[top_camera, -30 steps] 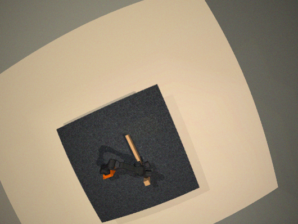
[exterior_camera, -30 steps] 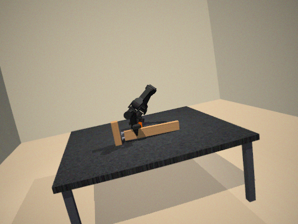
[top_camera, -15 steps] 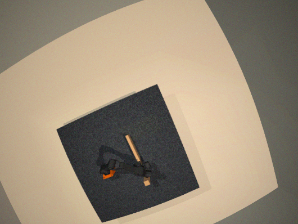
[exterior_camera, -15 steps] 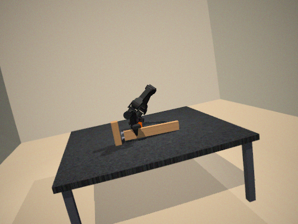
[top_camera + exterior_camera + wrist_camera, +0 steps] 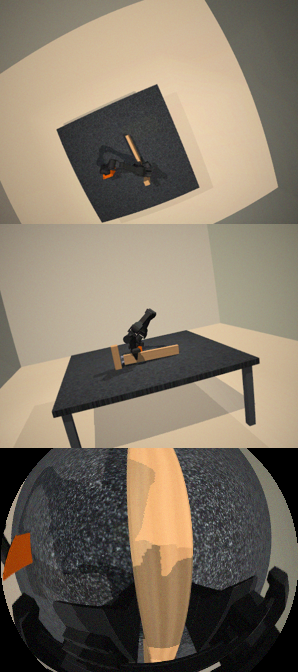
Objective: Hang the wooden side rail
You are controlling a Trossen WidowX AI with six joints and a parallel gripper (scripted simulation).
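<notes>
The wooden side rail (image 5: 132, 147) (image 5: 160, 353) (image 5: 162, 513) stands on its narrow edge, its far end low at the table. My gripper (image 5: 136, 357) (image 5: 154, 581) is shut on the rail near its hook end, one finger on each side. The upright headboard post (image 5: 147, 183) (image 5: 116, 357) stands just beyond that end. In the exterior view the grey steel hooks (image 5: 122, 359) show in a narrow gap between rail end and post. Whether their tips are in the slot cannot be told. The slot and pins are hidden, and the arm covers the hook end in the top view.
The dark table (image 5: 166, 126) (image 5: 197, 364) carries the rail, the post and the arm. The arm's orange base part (image 5: 108, 177) (image 5: 140, 348) (image 5: 19, 555) is to one side of the rail. The arm's links reach over from there above the hook end.
</notes>
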